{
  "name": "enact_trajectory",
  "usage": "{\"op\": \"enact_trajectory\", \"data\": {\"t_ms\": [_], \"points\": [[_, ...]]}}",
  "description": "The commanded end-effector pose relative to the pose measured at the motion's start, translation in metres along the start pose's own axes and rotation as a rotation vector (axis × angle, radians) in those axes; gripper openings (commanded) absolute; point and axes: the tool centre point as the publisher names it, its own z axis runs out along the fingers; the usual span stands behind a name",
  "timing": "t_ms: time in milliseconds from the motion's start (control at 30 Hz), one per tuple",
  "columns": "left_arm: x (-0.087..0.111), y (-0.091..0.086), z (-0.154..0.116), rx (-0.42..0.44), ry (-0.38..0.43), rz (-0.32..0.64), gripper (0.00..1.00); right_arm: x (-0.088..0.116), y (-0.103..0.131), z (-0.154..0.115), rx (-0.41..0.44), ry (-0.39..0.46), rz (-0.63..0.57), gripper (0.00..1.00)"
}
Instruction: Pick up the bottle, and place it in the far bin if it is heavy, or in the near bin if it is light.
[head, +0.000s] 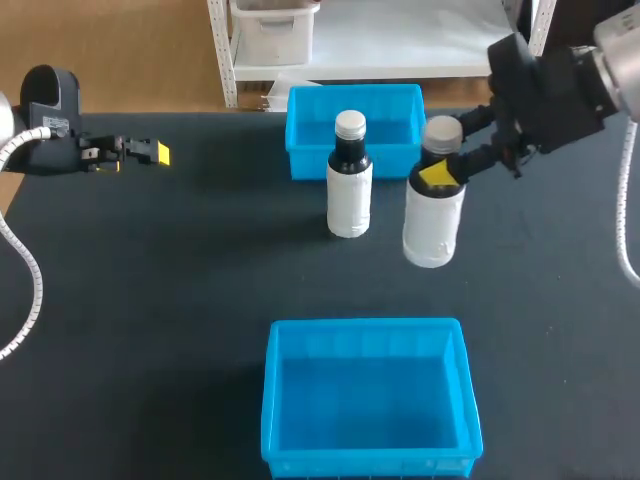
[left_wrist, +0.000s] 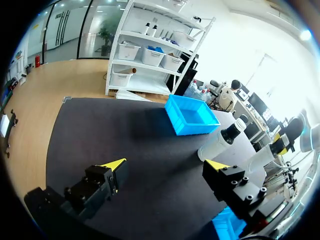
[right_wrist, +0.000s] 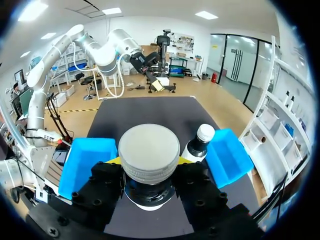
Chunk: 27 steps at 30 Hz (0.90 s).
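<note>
Nearest, on the dark matte table (head: 150, 300): the near bin (head: 370, 395), glossy blue plastic, rectangular, open-topped. Beyond it, clamped in the right gripper (head: 440, 168): the bottle (head: 433, 225), a white-wrapped cylinder with dark shoulders and a grey cap, pinched at the neck from both sides by the yellow-tipped fingers. Shows whole only from overhead; from the right wrist, appears as a round ridged cap sitting dead centre between the black finger blocks (body hidden beneath). Just beside it, not touching: a second bottle (head: 350, 180), likewise white-wrapped, upright, standing before the far bin (head: 355, 125), blue and box-shaped like the near one. Off at the left, well apart from both bottles: the left gripper (left_wrist: 165, 164), fingers spread wide around nothing but bare tabletop, plain from the left wrist, hard to judge overhead.
</note>
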Motion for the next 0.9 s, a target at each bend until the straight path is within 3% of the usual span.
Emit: {"op": "enact_trajectory", "data": {"t_ms": [33, 367, 900], "points": [[0.000, 0.000, 0.000, 0.000, 0.000, 0.000, 1.00, 0.004, 0.002, -0.012, 0.010, -0.001, 0.007, 0.00], [0.000, 0.000, 0.000, 0.000, 0.000, 0.000, 1.00, 0.026, -0.032, -0.042, 0.045, 0.012, 0.035, 0.00], [0.000, 0.000, 0.000, 0.000, 0.000, 0.000, 1.00, 0.045, -0.141, -0.075, 0.007, 0.015, 0.003, 0.00]]}}
